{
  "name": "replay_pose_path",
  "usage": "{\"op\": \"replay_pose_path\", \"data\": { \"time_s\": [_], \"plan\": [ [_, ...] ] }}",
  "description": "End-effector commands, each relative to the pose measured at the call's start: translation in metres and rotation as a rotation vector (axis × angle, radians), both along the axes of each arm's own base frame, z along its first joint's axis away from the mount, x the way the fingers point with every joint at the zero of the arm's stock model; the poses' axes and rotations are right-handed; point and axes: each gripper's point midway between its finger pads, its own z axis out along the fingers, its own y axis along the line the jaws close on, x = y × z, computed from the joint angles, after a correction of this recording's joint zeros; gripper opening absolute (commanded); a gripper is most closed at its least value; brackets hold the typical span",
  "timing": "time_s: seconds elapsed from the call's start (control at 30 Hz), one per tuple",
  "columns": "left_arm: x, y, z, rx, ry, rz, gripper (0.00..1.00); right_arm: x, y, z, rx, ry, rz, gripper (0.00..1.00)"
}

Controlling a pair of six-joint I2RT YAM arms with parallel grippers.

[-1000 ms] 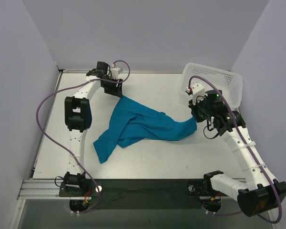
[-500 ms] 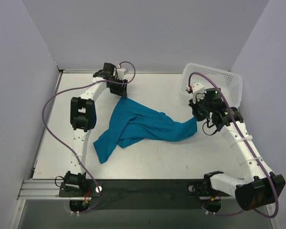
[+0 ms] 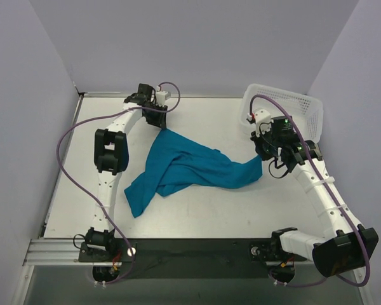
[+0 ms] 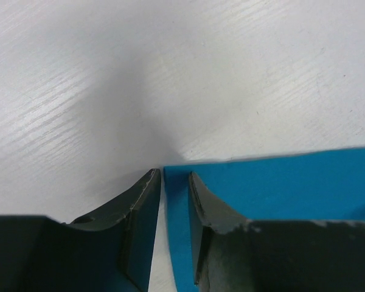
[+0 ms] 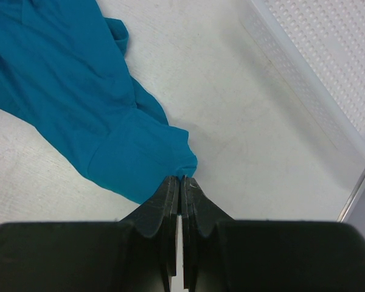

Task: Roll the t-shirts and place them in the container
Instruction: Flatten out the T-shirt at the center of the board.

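Note:
The teal-blue t-shirt [image 3: 184,166] lies crumpled and stretched across the middle of the table, from a far-left corner to a right end, with a flap hanging toward the near left. My left gripper [image 3: 160,119] is at its far-left corner. In the left wrist view the jaws [image 4: 174,173] stand narrowly apart with the shirt's corner [image 4: 280,182] between them, and a sliver of table shows beside the cloth. My right gripper [image 3: 265,152] is at the shirt's right end. In the right wrist view it [image 5: 181,177] is shut, pinching the tip of the shirt [image 5: 67,91].
A white perforated basket [image 3: 305,105] stands at the far right corner, just behind the right gripper; its wall shows in the right wrist view [image 5: 328,61]. Grey walls enclose the table on three sides. A dark rail runs along the near edge.
My left gripper moved right along the back edge, toward the shirt's far-left corner. My right wrist shifted slightly toward the back. The shirt has barely moved.

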Motion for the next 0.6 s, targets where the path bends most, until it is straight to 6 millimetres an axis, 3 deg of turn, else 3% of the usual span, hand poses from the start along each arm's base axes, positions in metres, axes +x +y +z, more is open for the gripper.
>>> {"op": "replay_pose_path", "data": {
  "time_s": [0.0, 0.23, 0.33, 0.43, 0.47, 0.57],
  "plan": [
    [0.002, -0.006, -0.009, 0.033, -0.006, -0.023, 0.35, 0.009, -0.003, 0.009, -0.003, -0.024, -0.024, 0.00],
    [-0.002, -0.012, -0.020, 0.129, 0.010, -0.027, 0.31, 0.013, -0.002, 0.009, -0.004, -0.025, -0.022, 0.00],
    [-0.001, -0.007, -0.021, 0.152, 0.008, -0.002, 0.25, 0.014, -0.002, 0.012, -0.003, -0.033, -0.023, 0.00],
    [-0.004, -0.002, -0.022, 0.171, 0.012, -0.007, 0.12, 0.014, -0.003, 0.013, -0.003, -0.041, -0.027, 0.00],
    [-0.005, 0.000, -0.024, 0.174, 0.016, -0.008, 0.03, 0.013, -0.003, 0.013, -0.004, -0.041, -0.026, 0.00],
    [-0.006, 0.005, -0.018, 0.173, 0.015, -0.001, 0.00, 0.012, -0.004, 0.012, -0.005, -0.046, -0.030, 0.00]
  ]
}}
